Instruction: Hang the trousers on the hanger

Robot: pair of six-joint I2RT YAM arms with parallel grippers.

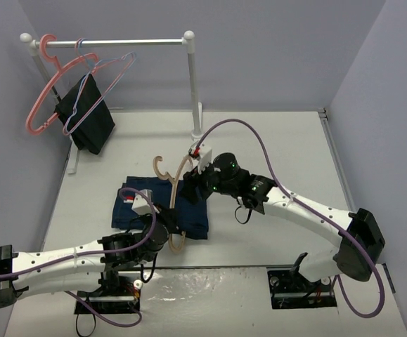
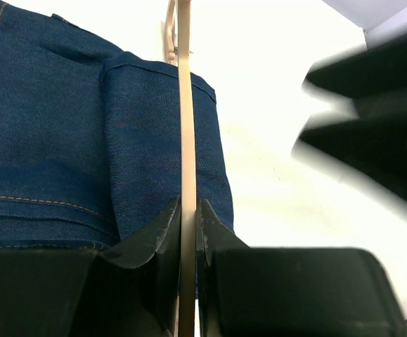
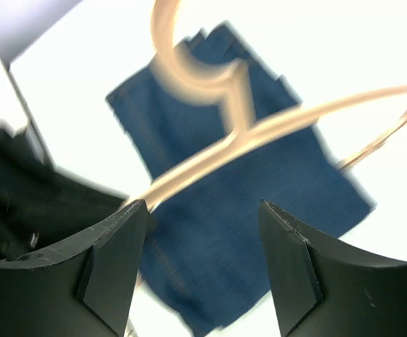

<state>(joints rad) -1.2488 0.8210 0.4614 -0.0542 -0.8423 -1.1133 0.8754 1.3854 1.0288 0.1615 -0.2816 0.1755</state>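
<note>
Where things are hung, rail (image 1: 119,43): a pink hanger (image 1: 40,98), thin wire hangers (image 1: 112,64) and a black cloth (image 1: 91,119) are carried on it.
Left fingers (image 2: 162,228): pressed together on a thin wooden part of the hanger (image 2: 187,140), which is held up on its edge.
Trousers (image 2: 48,140): laid folded on the worktop (image 1: 273,140), under the hanger; not yet put over its bar.
How the trousers handle: soft, floppy and likely a bit heavy; best taken at a folded edge, so all the layers are lifted together.
How the hanger handles: stiff, light and smooth, so it could be twisted in a pinch.
Right fingers (image 3: 119,239): spread wide, with nothing pinched; the hanger's curved arm is seen just by one tip.
Boxes or bins: none seen.
</note>
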